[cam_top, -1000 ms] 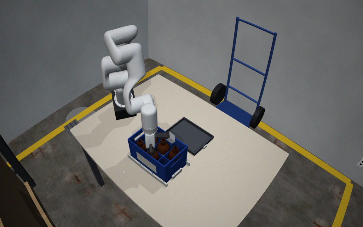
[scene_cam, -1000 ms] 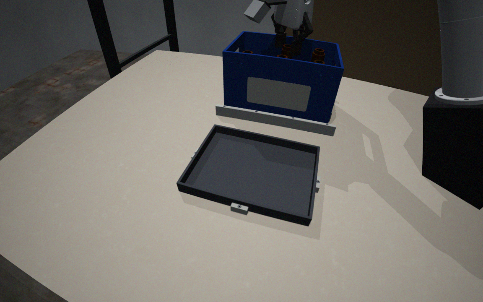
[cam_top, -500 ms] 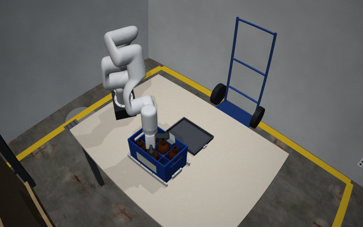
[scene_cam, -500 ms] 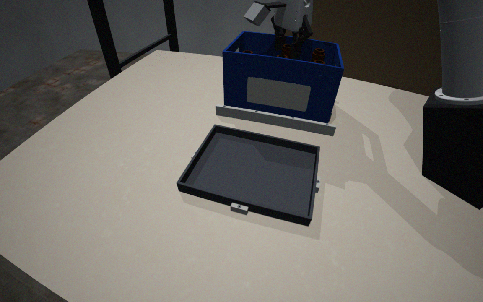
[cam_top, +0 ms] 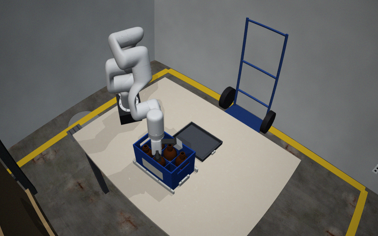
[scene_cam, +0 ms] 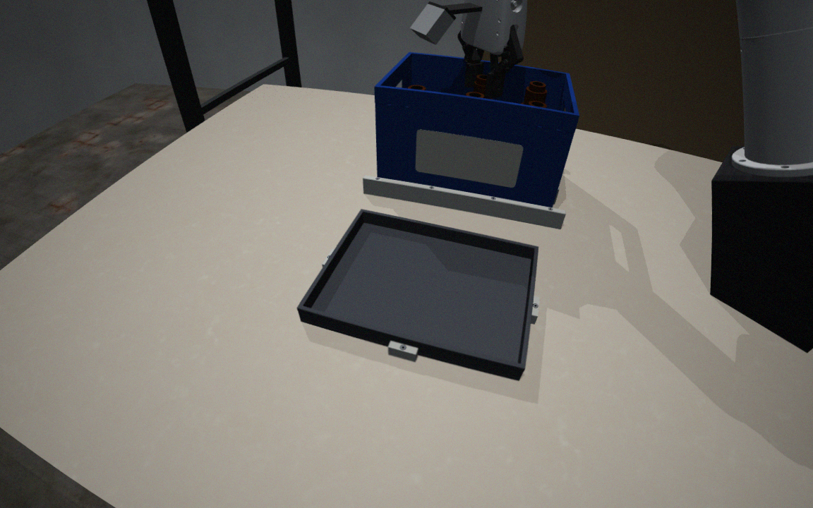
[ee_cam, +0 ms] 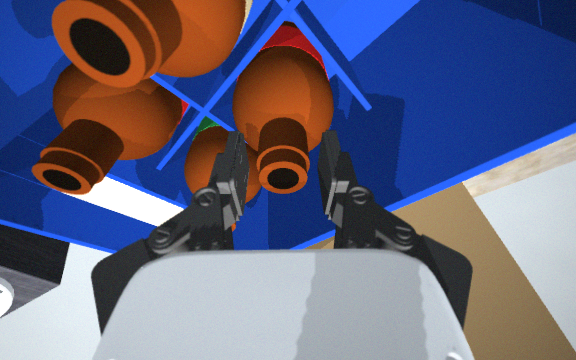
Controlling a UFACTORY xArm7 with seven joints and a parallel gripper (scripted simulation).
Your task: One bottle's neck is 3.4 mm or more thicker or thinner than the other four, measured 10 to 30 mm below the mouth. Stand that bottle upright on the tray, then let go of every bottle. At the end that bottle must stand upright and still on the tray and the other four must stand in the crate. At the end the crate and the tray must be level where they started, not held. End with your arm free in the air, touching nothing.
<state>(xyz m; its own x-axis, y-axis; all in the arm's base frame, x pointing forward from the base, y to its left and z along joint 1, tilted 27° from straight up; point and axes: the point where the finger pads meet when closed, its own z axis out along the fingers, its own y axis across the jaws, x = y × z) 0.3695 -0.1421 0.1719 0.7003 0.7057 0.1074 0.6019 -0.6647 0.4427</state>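
The blue crate (cam_top: 181,175) (scene_cam: 396,139) (ee_cam: 448,100) stands level on the table with five brown bottles upright in its compartments. My gripper (cam_top: 157,157) (scene_cam: 485,82) (ee_cam: 283,149) reaches down into it. Its fingers stand on either side of one bottle's neck, with a visible gap on both sides in the wrist view; this bottle (cam_top: 159,162) (ee_cam: 283,95) has a red label. The other bottles include one at the left (cam_top: 146,148) (ee_cam: 118,115), one in the middle (cam_top: 169,153) and one at the right (cam_top: 182,160). Another is largely hidden behind my gripper. The dark tray (cam_top: 197,139) (scene_cam: 422,290) holds nothing.
The crate's dividers and high walls stand close around the fingers. A pale rail (scene_cam: 463,202) lies between crate and tray. Small pale blocks, one at the tray's front edge (scene_cam: 402,351), sit around the tray. The arm's black base (cam_top: 130,118) (scene_cam: 775,252) and a blue hand truck (cam_top: 244,117) are farther off.
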